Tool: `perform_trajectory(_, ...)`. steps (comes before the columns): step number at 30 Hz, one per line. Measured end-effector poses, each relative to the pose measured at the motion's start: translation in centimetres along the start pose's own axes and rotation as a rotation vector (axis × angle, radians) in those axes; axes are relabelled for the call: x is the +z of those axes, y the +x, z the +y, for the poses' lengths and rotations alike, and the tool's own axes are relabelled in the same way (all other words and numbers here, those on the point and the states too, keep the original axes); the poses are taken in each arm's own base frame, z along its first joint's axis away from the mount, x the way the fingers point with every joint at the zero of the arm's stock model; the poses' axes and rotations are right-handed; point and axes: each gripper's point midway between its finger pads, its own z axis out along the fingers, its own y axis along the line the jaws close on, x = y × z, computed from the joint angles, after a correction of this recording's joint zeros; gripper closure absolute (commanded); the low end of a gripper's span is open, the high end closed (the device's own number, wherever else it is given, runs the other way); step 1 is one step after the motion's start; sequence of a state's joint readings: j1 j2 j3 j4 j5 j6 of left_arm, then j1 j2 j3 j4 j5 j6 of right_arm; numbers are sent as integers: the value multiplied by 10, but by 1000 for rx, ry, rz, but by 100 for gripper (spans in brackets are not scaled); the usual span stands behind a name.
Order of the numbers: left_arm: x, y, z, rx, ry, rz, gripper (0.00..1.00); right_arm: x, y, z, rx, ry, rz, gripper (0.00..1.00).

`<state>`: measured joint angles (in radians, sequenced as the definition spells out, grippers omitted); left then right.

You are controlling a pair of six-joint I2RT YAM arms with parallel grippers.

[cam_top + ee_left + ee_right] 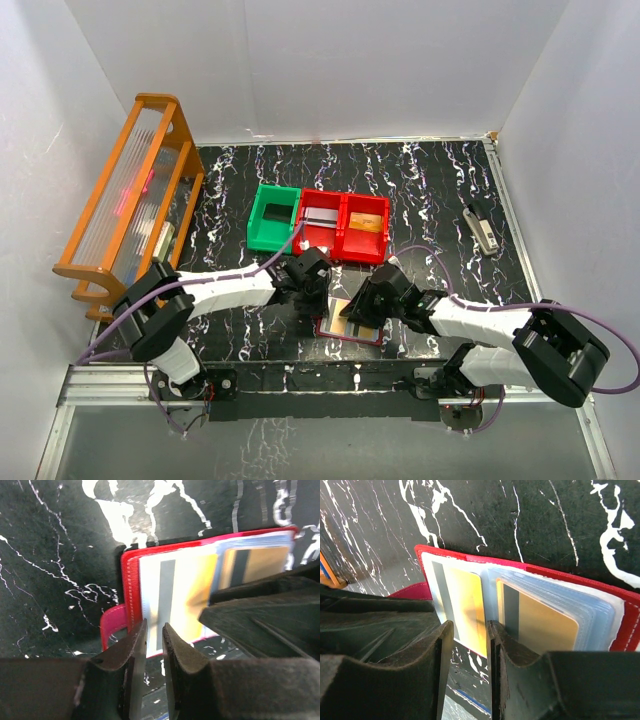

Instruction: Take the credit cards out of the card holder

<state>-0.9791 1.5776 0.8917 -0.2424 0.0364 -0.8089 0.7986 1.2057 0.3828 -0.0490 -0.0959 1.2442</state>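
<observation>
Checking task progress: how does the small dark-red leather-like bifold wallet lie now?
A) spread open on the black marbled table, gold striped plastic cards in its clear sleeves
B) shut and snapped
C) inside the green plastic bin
A: both wrist views show the wallet spread open on the table, with gold cards tucked inside it.

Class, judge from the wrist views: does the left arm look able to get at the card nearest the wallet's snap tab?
Probably yes. The left fingers, slightly apart, are right at the near edge of that card with nothing between. The right fingers crowd in beside them, leaving little room.
</observation>
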Motion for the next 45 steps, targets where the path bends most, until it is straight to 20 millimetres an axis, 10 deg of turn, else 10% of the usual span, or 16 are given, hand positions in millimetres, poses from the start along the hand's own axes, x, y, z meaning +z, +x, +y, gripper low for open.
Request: perform_trajectory(45,17,12,11,-55,-32,67,99,-3,2,8,-39,-34,22,81)
